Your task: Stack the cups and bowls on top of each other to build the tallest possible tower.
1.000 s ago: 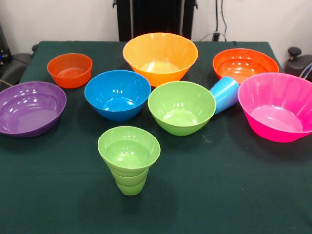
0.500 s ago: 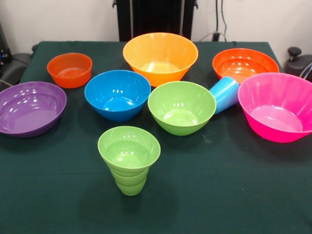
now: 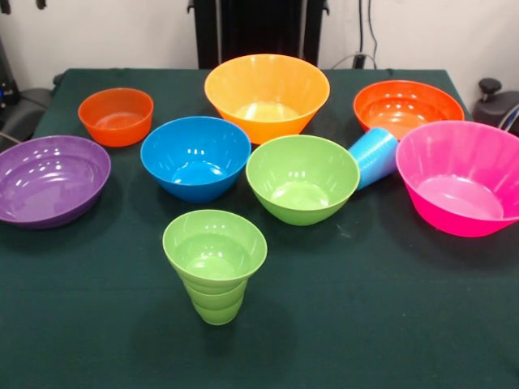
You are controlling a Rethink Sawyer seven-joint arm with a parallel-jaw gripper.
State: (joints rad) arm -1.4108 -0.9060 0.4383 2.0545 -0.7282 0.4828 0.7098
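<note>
Every cup and bowl is on the dark green table (image 3: 389,324). The lime green cup (image 3: 214,263) stands upright at the front. The light blue cup (image 3: 374,156) lies tilted between the green bowl (image 3: 302,178) and the pink bowl (image 3: 461,177). The blue bowl (image 3: 195,156) is left of the green one. The yellow-orange bowl (image 3: 267,93) is at the back middle, a small orange bowl (image 3: 116,115) at the back left, a wider orange bowl (image 3: 407,107) at the back right, and the purple bowl (image 3: 49,178) at the left. Only two dark tips of my gripper (image 3: 22,4) show at the top left edge, apart, holding nothing.
The robot's black pedestal (image 3: 258,28) stands behind the table's far edge. Dark equipment sits off the table at the left (image 3: 20,109) and the right (image 3: 496,101).
The gripper's two tips have come into view at the top left edge. The cups and bowls have not moved.
</note>
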